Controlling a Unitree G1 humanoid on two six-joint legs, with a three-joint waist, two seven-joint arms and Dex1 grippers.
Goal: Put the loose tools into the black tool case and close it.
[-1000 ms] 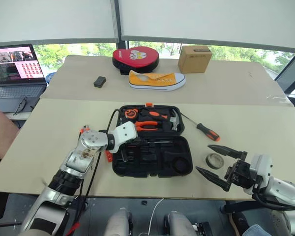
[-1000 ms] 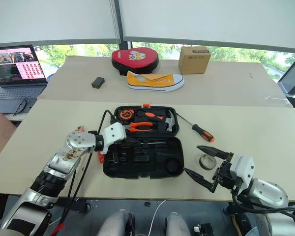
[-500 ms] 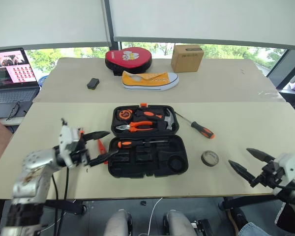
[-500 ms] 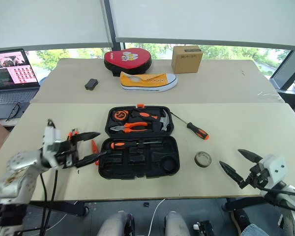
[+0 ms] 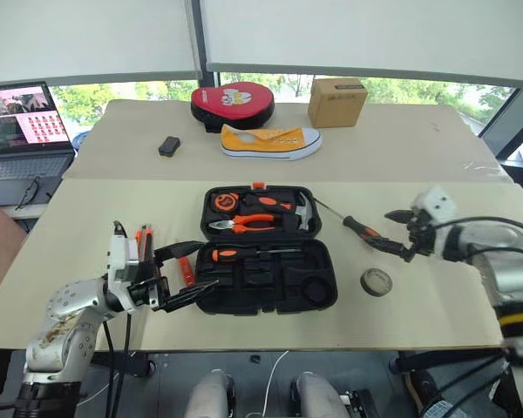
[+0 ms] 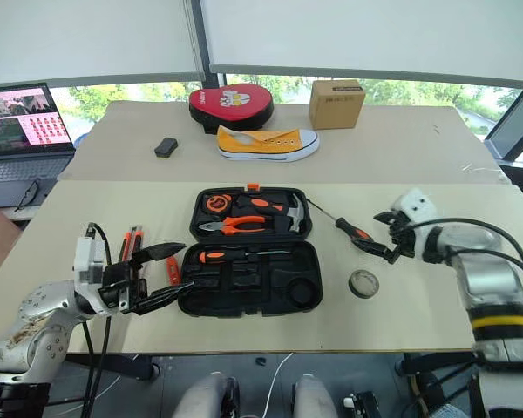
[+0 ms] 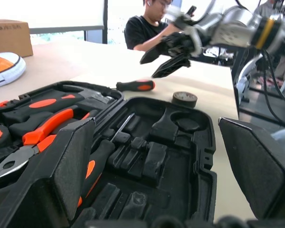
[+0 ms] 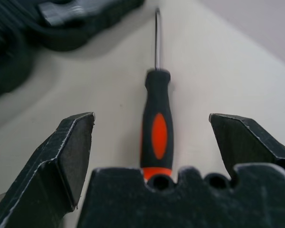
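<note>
Tool case (image 5: 270, 283) matt black moulded plastic; screwdriver (image 8: 155, 128) glossy plastic handle w/ bare metal shaft; surface (image 5: 87, 235) smooth matt beige

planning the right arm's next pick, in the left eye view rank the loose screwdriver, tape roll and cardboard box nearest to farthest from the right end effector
1. Loose screwdriver, just left of the right end effector.
2. Tape roll, on the table nearer the robot.
3. Cardboard box, at the far table edge.

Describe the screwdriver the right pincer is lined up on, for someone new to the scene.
Start at the open black tool case mid-table and look just past its right edge. The screwdriver lies there loose on the bare table, slanted, thin shaft pointing at the case's upper corner, the open right pincer at its handle end. Unlike the round grey tape roll nearer the front edge, it is long with a black-and-orange handle.
</note>
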